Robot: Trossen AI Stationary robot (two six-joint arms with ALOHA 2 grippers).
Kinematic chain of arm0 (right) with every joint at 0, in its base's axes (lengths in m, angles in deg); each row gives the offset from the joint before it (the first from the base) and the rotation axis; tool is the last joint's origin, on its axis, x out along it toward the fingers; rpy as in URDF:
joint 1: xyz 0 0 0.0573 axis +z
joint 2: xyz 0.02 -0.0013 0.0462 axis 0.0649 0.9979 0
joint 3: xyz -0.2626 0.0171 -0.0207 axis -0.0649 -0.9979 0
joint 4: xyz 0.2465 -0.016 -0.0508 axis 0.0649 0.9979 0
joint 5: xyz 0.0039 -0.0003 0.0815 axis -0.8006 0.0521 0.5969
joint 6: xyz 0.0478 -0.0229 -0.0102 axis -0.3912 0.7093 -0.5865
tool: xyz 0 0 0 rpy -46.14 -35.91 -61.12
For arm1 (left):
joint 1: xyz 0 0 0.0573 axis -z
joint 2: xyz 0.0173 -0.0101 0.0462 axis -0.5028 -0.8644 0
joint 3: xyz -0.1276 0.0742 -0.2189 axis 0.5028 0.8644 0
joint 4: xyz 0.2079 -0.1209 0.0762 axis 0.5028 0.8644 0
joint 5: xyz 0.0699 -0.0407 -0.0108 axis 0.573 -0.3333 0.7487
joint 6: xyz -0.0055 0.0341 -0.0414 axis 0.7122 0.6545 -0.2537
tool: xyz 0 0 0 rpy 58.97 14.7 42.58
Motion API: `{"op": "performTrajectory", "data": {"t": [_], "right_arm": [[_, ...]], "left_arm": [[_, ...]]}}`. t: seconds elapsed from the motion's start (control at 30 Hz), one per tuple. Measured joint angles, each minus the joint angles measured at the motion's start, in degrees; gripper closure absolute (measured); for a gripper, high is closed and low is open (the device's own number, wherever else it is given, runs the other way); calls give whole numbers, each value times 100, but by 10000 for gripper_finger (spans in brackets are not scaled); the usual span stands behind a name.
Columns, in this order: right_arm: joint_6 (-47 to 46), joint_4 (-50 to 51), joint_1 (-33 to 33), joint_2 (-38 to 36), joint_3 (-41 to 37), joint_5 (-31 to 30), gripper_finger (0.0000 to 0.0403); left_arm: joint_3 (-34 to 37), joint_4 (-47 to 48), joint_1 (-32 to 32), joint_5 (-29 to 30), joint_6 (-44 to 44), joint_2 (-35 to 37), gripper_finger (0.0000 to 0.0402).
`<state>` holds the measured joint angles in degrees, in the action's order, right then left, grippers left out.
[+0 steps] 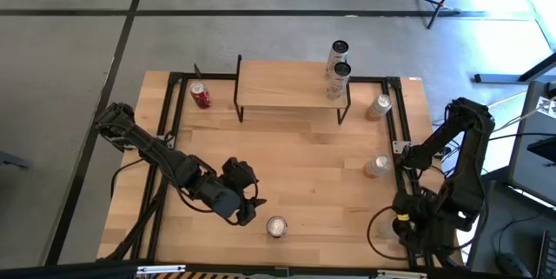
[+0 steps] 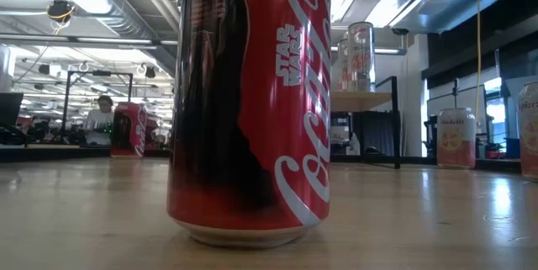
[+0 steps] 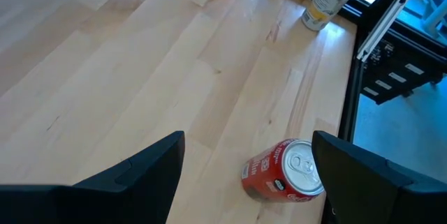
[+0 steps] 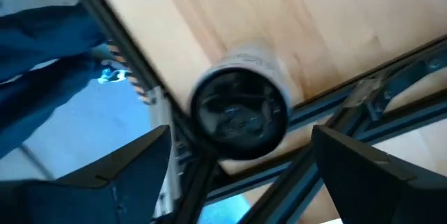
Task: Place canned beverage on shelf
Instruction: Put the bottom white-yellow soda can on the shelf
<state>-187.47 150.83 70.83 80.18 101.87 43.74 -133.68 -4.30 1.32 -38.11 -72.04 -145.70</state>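
A red cola can (image 1: 276,226) stands upright on the tabletop near the front edge. It fills the low view (image 2: 252,102). My left gripper (image 1: 250,209) is open just left of it. In the left wrist view the can (image 3: 285,174) stands ahead of the open fingers (image 3: 248,144), close to one of them and untouched. The shelf (image 1: 287,88) stands at the far middle on thin black legs, with two pale cans (image 1: 340,70) at its right end. My right gripper (image 4: 241,132) is open and empty at the table's right edge.
Another red can (image 1: 201,96) stands left of the shelf. Two pale cans (image 1: 379,105) (image 1: 376,166) stand along the right black rail (image 1: 395,131). The right wrist view shows a pale cylinder (image 4: 241,109) by that rail. A person (image 2: 101,117) sits in the room beyond.
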Motion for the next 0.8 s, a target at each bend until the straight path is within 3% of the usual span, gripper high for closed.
{"op": "performTrajectory", "data": {"t": [0.27, 0.8], "right_arm": [[144, -81, 0, 277, 53, -374, 68], [366, 351, 0, 796, 53, -265, 68]], "left_arm": [[0, -1, -11, 0, 0, 0, 100], [0, -4, -15, -2, 2, 0, 100]]}}
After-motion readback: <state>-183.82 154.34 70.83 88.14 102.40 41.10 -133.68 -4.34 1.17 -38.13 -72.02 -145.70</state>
